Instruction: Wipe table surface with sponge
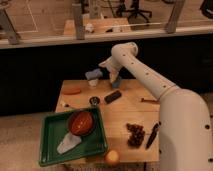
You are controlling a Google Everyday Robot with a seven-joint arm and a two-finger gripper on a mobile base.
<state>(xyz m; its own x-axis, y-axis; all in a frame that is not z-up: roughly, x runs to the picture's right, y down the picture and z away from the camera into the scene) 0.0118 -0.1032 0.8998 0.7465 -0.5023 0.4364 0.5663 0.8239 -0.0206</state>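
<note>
Near edge: a green tray [47, 150] is set with a red bowl [81, 122]; at mid-table [125, 112] a black bar [113, 96] is laid. Far edge: the sponge [93, 75] is found ungrasped, the gripper [113, 79] held just beside it on the arm's side, fingers spread wide and apart from it, nothing held. Step judged: approach for pickup; a sideways shift over the sponge and a descent are called for before closing.

I count one gripper [113, 76], mine, jaws apart, at the far edge of the one table surface [125, 112]. On the table: one sponge [93, 75], one blue cup [118, 83], one black bar [113, 96], one green tray [95, 146], one red bowl [81, 123], one orange fruit [112, 157], and one dark utensil [152, 135].
</note>
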